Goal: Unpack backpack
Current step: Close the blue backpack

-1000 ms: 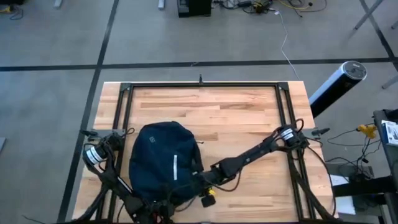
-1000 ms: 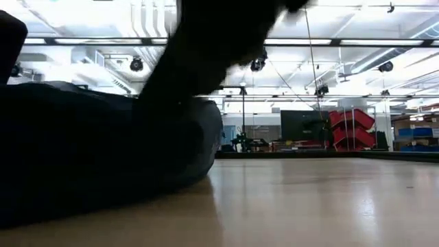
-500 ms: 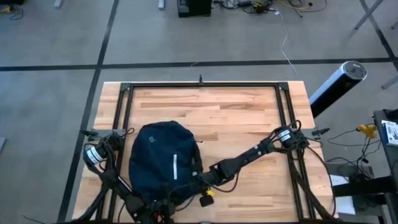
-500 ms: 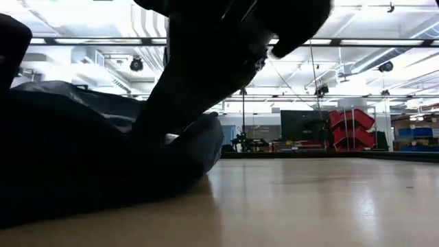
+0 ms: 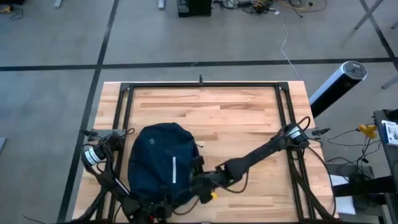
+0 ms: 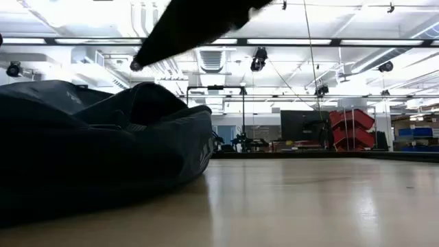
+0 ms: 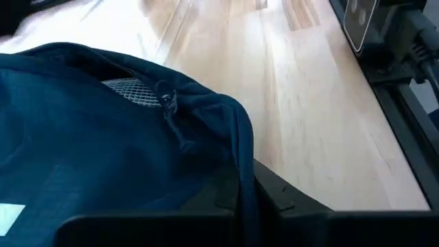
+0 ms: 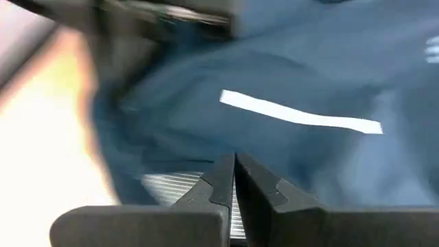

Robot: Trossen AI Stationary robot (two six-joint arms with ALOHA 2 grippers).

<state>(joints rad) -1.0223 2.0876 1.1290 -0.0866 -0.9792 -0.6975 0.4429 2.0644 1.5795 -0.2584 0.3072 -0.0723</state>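
backpack (image 5: 160, 163), navy — soft, rounded, floppy fabric

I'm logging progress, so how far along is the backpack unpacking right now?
Nothing is out yet: the table shows only the backpack. In hand: both grippers work its near edge, the right gripper with jaws shut, the left gripper against the fabric. All unpacking remains.

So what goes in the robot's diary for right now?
backpack: lying partly open | right gripper: shut, at its near edge | left gripper: pinching its fabric
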